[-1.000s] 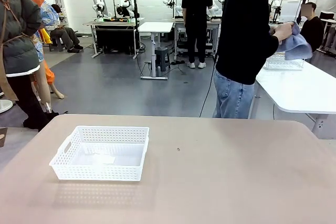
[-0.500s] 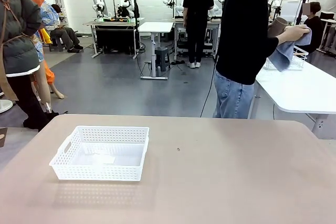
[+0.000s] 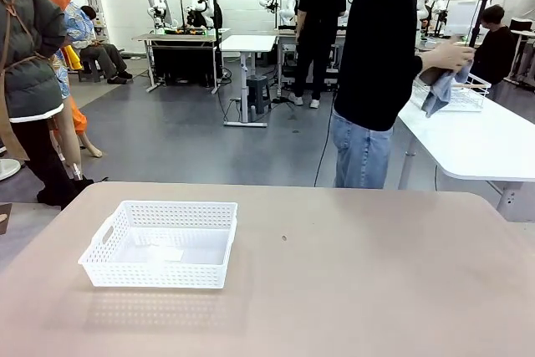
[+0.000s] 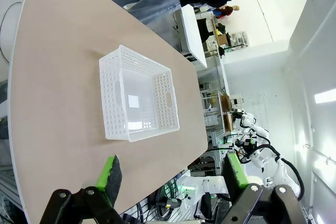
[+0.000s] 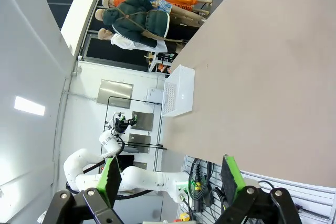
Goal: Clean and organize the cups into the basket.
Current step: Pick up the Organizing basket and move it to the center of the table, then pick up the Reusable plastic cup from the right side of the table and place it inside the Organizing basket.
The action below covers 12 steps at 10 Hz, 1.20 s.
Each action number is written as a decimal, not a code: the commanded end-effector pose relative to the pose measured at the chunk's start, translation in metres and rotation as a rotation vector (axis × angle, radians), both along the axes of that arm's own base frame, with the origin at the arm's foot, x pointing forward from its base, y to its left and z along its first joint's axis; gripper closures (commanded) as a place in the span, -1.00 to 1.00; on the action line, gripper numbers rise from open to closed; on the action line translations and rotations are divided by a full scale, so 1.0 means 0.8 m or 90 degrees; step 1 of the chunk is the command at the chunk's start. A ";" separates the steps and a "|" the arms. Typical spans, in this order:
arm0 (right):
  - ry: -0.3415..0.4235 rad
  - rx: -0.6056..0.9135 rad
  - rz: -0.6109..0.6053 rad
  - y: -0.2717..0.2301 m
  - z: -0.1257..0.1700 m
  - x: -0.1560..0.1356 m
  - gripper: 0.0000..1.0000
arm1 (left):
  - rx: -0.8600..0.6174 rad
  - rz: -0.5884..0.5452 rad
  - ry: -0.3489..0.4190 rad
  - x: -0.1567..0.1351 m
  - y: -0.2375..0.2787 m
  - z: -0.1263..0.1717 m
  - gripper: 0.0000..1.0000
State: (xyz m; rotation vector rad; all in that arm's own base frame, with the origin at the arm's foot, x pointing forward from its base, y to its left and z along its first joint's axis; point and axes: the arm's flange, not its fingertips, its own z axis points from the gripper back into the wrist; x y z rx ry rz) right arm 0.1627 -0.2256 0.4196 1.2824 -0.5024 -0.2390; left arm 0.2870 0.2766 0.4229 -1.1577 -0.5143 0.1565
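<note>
While I look across from the front, the basket (image 3: pixel 155 274) stands flat on the counter (image 3: pixel 376 273). Its open top faces up and its floor shows through, with a small pale patch (image 3: pixel 165 253) near the middle.

Well beyond the basket and off to its right, a person (image 3: pixel 376 56) stands at a white table (image 3: pixel 476 144) and holds a blue-grey cloth (image 3: pixel 436 94) bunched in one hand (image 3: pixel 449 56). I cannot tell whether a cup sits inside that cloth. A wire basket (image 3: pixel 468 94) rests on the same table, just past the cloth.

In my left wrist view the left claw (image 4: pixel 170 177) has its green pads (image 4: pixel 108 174) wide apart with nothing between them. The basket (image 4: pixel 111 100) lies ahead of it on the counter, well apart from both fingers and nearer the line of the left pad.

In my right wrist view the right claw (image 5: pixel 171 177) also has its pads spread apart, gripping nothing. From there the basket (image 5: pixel 177 92) looks small, far off along the counter's edge.
</note>
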 end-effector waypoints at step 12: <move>-0.005 0.003 0.000 -0.001 0.000 -0.001 -1.00 | 0.004 -0.008 0.003 -0.004 0.002 0.000 -1.00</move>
